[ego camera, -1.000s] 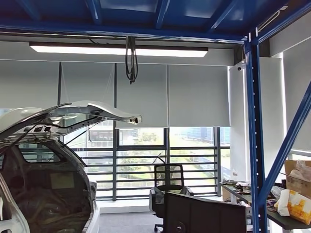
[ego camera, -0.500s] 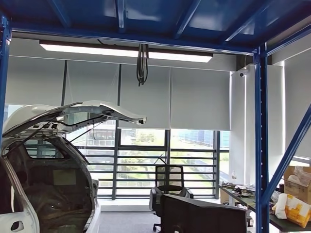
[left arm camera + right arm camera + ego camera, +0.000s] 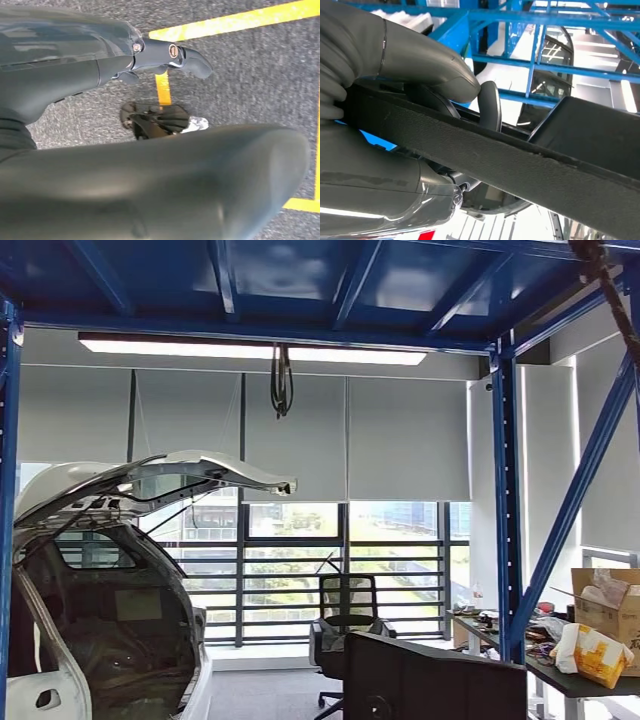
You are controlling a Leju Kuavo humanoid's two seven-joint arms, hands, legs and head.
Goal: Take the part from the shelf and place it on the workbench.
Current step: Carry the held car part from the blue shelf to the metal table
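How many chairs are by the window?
1. A black office chair stands in front of the window railing, behind the dark panel low in the head view. That panel could be hiding more.

1 car [image 3: 106, 580], 1 chair [image 3: 346, 615], 1 box [image 3: 604, 605]

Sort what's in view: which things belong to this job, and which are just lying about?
Job:
black part, gripped in the right hand
left hand, empty
bench at the right, likely the workbench

Lying about:
white car body, tailgate up
office chair
cardboard box
yellow bag
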